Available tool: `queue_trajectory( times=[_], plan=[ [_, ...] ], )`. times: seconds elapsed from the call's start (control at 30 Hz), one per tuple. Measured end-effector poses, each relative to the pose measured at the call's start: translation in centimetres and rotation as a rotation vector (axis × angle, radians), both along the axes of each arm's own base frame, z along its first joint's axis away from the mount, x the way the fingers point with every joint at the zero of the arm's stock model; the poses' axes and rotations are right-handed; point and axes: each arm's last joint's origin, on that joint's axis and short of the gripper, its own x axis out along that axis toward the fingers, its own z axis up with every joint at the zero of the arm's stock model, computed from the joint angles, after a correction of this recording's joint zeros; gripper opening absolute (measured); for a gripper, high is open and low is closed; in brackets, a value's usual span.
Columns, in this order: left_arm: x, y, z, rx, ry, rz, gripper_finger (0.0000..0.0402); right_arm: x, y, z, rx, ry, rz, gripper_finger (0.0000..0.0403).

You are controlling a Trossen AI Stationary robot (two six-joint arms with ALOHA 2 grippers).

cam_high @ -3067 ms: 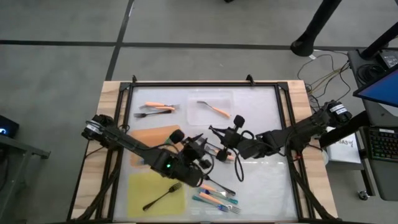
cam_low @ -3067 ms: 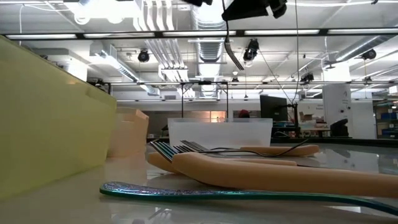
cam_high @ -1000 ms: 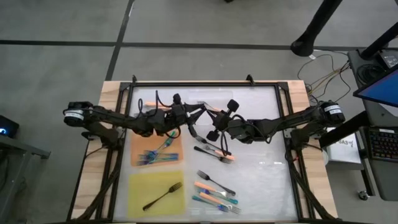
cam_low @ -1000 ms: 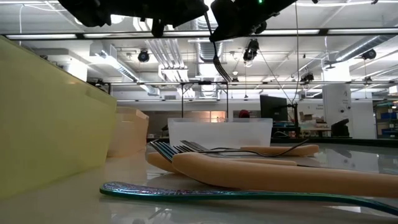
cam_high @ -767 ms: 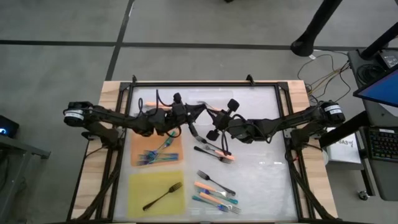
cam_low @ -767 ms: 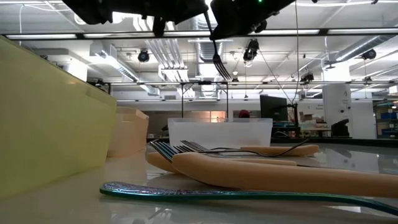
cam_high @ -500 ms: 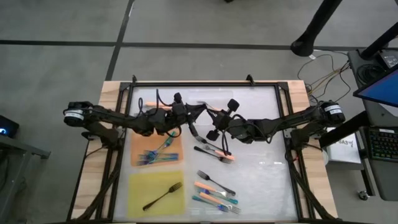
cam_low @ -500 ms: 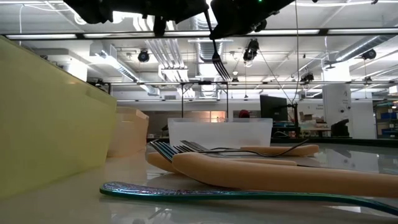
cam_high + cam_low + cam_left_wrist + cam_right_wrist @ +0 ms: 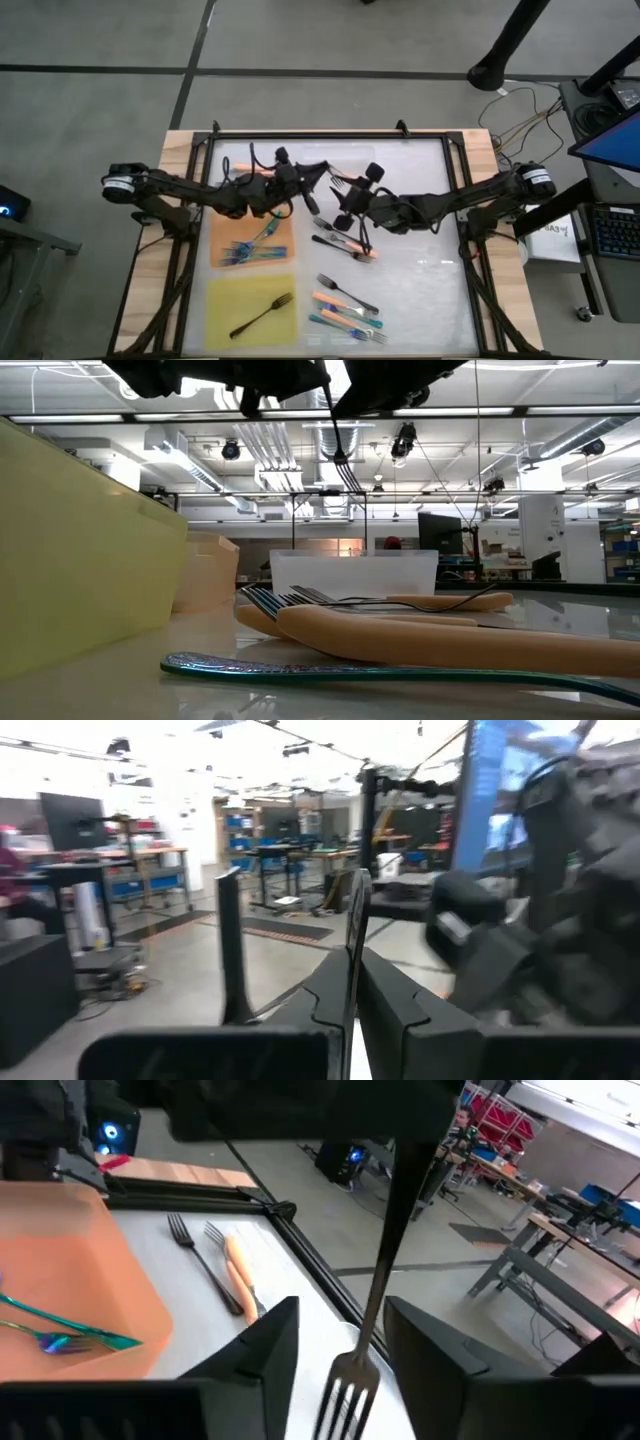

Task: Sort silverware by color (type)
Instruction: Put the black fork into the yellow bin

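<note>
Left gripper point(image 9: 350, 970): jaws pressed together on the thin handle of a black fork point(image 9: 352, 920), which stands up between them. Right gripper point(image 9: 345, 1315): jaws spread, one on each side of the same fork point(image 9: 372, 1310), and neither seems to touch it. So the fork hangs in the air over the middle of the tabletop point(image 9: 420, 270), tines point(image 9: 345, 475) down, carried by the left alone.

This fork looks light, stiff and smooth. It's narrow too, so a pinch on the flat faces of the handle is the hold to trust. A loose pinch, I'd guess, lets it swing or slide out.

From above, the left gripper point(image 9: 308, 188) and right gripper point(image 9: 338, 205) sit very close together, nearly nose to nose. The right one needs to back straight off before the left swings anywhere, or it could knock the tines.

Moving outward now. The orange bin point(image 9: 228, 222) lies just under the left arm, with teal forks point(image 9: 245, 252) in it. Next along the near side is the yellow bin point(image 9: 225, 300), holding one black fork point(image 9: 262, 315). That's the likely home for this one, and there's bare yellow all round it. Loose forks point(image 9: 340, 245) lie right below the right gripper, and more point(image 9: 345, 305) near the front edge, so a low sweep there is risky. The dark frame rails point(image 9: 200, 230) fence in both sides.
</note>
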Motion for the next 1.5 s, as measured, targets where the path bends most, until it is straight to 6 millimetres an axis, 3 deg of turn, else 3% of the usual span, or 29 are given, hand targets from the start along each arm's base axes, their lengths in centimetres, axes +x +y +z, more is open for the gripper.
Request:
queue_trajectory(
  times=[0.17,0.27,0.57,0.8,1.13,1.5],
  plan=[
    [-0.6,-0.1,-0.3,-0.022,0.106,0.061,0.0,-0.7,0.7,0.5,0.008,0.006,0.017,0.0153],
    [-1.3,-1.3,-0.5,-0.104,0.167,0.02,0.0,-1.6,1.0,0.7,0.038,0.017,-0.008,0.0154],
    [-5.4,-9.4,1.0,-0.171,0.244,-0.281,0.0,-4.3,0.6,0.9,0.146,0.091,-0.079,0.0154],
    [-9.7,-14.1,2.3,-0.32,0.217,-0.451,0.0,-4.2,0.6,0.1,0.157,0.129,-0.093,0.015],
    [-14.4,-14.8,0.3,-0.609,0.501,-0.496,0.0,-3.4,0.6,-1.1,0.196,0.128,-0.123,0.0148],
    [-15.5,-15.3,-0.9,-0.789,0.832,-0.752,0.0,-3.2,0.0,-1.4,0.236,0.094,-0.161,0.0143]
  ],
)
